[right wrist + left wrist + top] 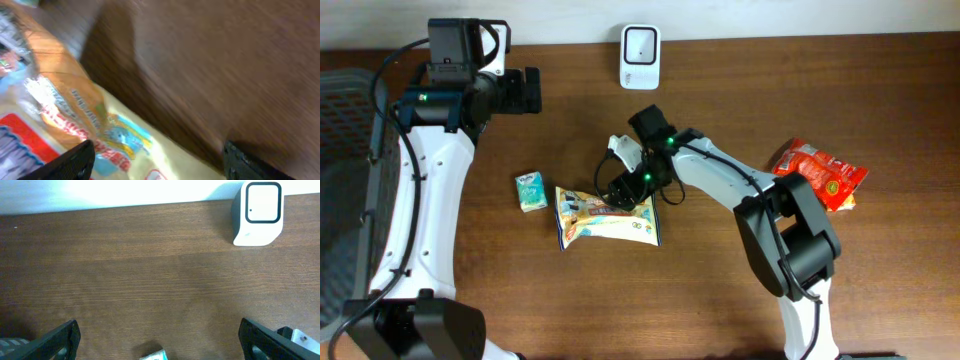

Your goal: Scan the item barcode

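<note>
The right end effector [157, 155], spread apart just over the yellow snack packet [608, 218] lying flat on the table [720, 310], should pinch one edge firmly.

Both arms wear white shells on the long links and black housings at the joints. The left arm [432, 200] carries a black cable [392, 150] along its side and a black camera block [453, 48] at the wrist. Small green lights [669, 143] glow on the right arm [720, 180]. The left hand [532, 90] and right hand [620, 195] have matte black fingers [57, 340].
</note>
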{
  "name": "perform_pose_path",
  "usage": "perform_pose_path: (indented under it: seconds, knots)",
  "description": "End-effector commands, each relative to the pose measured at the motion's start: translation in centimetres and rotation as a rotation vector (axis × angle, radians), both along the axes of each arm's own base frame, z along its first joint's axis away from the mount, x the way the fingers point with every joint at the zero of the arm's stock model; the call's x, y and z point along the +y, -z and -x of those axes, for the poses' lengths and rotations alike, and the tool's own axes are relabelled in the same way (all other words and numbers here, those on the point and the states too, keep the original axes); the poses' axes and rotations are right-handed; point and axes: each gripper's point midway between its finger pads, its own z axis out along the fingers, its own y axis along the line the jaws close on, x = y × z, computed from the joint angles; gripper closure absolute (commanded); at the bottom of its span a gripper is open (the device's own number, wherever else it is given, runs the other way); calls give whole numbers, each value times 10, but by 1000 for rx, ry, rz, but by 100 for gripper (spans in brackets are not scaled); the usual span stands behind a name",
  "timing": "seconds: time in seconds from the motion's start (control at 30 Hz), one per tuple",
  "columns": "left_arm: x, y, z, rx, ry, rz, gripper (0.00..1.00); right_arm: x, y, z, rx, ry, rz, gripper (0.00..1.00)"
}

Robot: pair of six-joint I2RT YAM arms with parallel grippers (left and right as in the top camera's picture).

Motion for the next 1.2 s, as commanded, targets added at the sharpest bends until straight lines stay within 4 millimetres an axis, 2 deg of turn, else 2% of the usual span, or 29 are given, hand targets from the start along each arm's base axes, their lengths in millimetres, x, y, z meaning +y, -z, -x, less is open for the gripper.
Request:
perform_pose_path:
  seconds: [0.0,0.07,0.1,0.17,0.2,0.37,0.5,0.57,0.7,0.77,0.83,0.93,1.0,1.1,1.13,1.17]
  knots:
    - [4,1,-1,1,1,-15,1,-15,-27,-22,-21,94,92,18]
    - [4,1,-1,1,1,-15,1,-7,-62,-20,18,141,51,19]
    - [4,1,-1,1,1,-15,1,1,-82,-13,64,154,5,18]
    - [4,1,-1,1,1,-15,1,29,-115,17,185,90,-127,20]
    - [4,1,-1,1,1,-15,1,40,-122,29,215,57,-161,20]
    - [4,1,-1,1,1,-15,1,81,-119,70,220,-66,-164,21]
    - [4,1,-1,1,1,-15,1,101,-100,82,113,-102,-84,21]
    - [4,1,-1,1,1,-15,1,97,-81,80,58,-57,10,21]
    - [4,1,-1,1,1,-15,1,95,-56,103,104,-85,55,21]
    - [4,1,-1,1,1,-15,1,86,-46,110,128,-83,92,21]
    - [4,1,-1,1,1,-15,1,66,-32,110,143,-57,165,21]
    - [4,1,-1,1,1,-15,1,26,-21,90,100,24,311,22]
    - [4,1,-1,1,1,-15,1,1,-21,66,55,91,370,22]
    - [4,1,-1,1,1,-15,1,-12,-42,37,28,143,319,22]
    - [4,1,-1,1,1,-15,1,-16,-53,27,8,156,299,22]
    - [4,1,-1,1,1,-15,1,-20,-73,14,-22,158,251,22]
